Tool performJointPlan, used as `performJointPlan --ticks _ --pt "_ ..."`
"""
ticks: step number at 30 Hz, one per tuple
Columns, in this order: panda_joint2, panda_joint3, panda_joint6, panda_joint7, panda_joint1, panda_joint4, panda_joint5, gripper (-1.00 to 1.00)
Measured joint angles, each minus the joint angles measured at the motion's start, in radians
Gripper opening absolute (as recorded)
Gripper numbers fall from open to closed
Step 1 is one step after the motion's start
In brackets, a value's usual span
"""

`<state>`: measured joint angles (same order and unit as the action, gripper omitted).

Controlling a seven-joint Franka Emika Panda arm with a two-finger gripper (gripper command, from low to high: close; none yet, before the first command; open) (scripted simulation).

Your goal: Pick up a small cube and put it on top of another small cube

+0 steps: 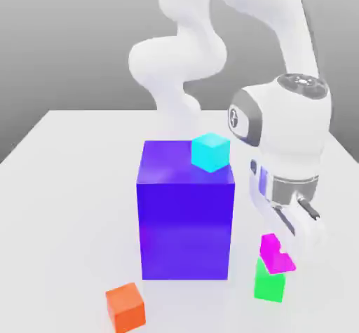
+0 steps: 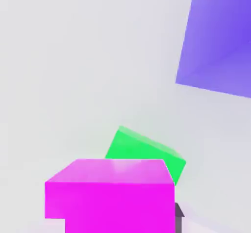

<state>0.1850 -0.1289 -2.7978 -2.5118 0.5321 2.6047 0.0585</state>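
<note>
Magenta-pink and glossy, the small cube (image 1: 275, 252) sits clamped between my fingers, its faces plain and unmarked, its top catching a pale sheen in the hand view (image 2: 110, 194). My gripper (image 1: 298, 237) is closed on it, gripping it from the sides as my wrist points down toward the white table (image 1: 63, 205). I hold it right over the small green cube (image 1: 269, 282), which rests on the table; in the exterior view the magenta cube overlaps the green one's upper edge, but I cannot tell whether the two touch. From my hand view the green cube (image 2: 147, 151) peeks out from behind the magenta one, turned at a slight angle to it, equally plain and seemingly the same size. Counting what is here: one magenta cube, one green cube, one orange cube (image 1: 126, 306) lying well apart near the front of the table toward the exterior view's left, one cyan cube (image 1: 210, 151) perched on the top of the big blue block (image 1: 186, 216), and that single blue block itself, far larger than any of the four small cubes. The blue block stands just beside the green cube, on the exterior view's left of it.
</note>
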Motion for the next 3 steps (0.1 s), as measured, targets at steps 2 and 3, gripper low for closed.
performJointPlan --ticks 2,3 --pt "0.032 0.008 -0.026 0.014 -0.006 -0.001 0.019 1.00" --pt "0.032 0.008 -0.026 0.014 -0.006 -0.001 0.019 1.00"
